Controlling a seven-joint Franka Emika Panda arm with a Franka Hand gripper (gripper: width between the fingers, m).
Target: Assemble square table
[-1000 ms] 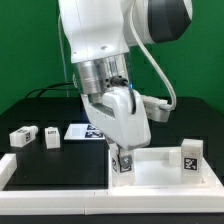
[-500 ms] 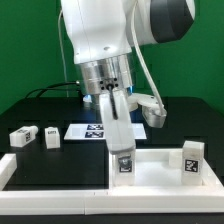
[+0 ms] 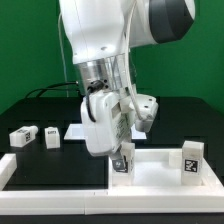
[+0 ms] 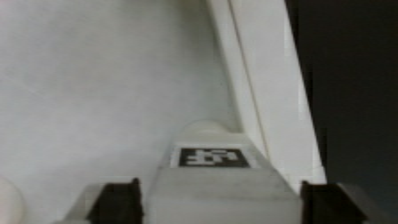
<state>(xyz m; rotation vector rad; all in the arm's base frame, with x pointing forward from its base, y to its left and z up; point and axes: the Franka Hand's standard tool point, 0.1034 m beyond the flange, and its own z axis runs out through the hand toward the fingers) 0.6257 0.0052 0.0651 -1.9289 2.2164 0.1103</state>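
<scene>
The white square table top with its raised rim lies at the front on the exterior view's right. My gripper is opening around a white tagged leg block that stands upright on the top near its left corner. In the wrist view the leg block fills the gap between my dark fingers, with the top's surface and rim beyond it. A second leg block stands at the top's right end. Two more leg blocks lie on the black table at the left.
The marker board lies behind the arm, partly hidden. White border rails run along the front and left edges of the black table. The arm's cable hangs at the right of the hand.
The hand has turned about its upright axis over the last second and is now opening around the leg block. The leg block stays at the same spot on the top.
</scene>
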